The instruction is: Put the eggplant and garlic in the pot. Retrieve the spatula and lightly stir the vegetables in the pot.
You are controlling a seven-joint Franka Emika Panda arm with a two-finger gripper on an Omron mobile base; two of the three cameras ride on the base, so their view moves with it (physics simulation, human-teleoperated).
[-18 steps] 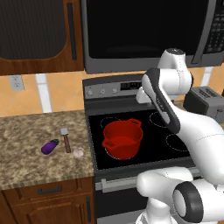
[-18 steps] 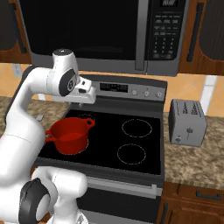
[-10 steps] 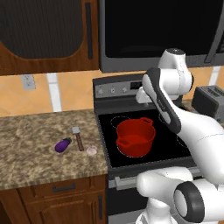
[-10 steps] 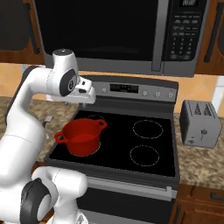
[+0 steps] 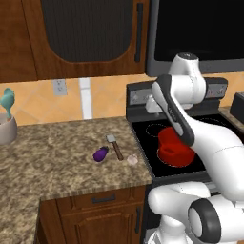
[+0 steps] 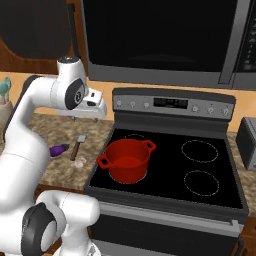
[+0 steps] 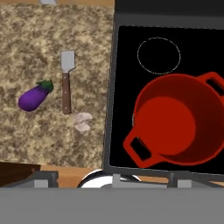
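Granite counter [image 5: 57, 157] beside a black stove [image 6: 220, 172]: eggplant [image 7: 34, 96], spatula [image 7: 66, 83] and garlic [image 7: 82, 121] lie close together on the stone. Red pot [image 7: 177, 120], empty, sits on the stove. Gripper [image 6: 89, 111] hangs high above the counter edge; whether its jaws are apart cannot be told.

On the speckled stone counter [image 5: 57, 152] left of the black stove [image 5: 152, 138], the eggplant [image 5: 100, 154] lies just beside the spatula [image 5: 114, 146], whose grey blade points toward the wall. The garlic [image 5: 132, 160] sits near the handle's end, close to the counter's edge. The red pot [image 5: 174, 148] stands on the stove, partly hidden behind the white arm [image 5: 190, 128]. A teal utensil [image 5: 7, 101] rises from a beige holder [image 5: 6, 129] at far left.
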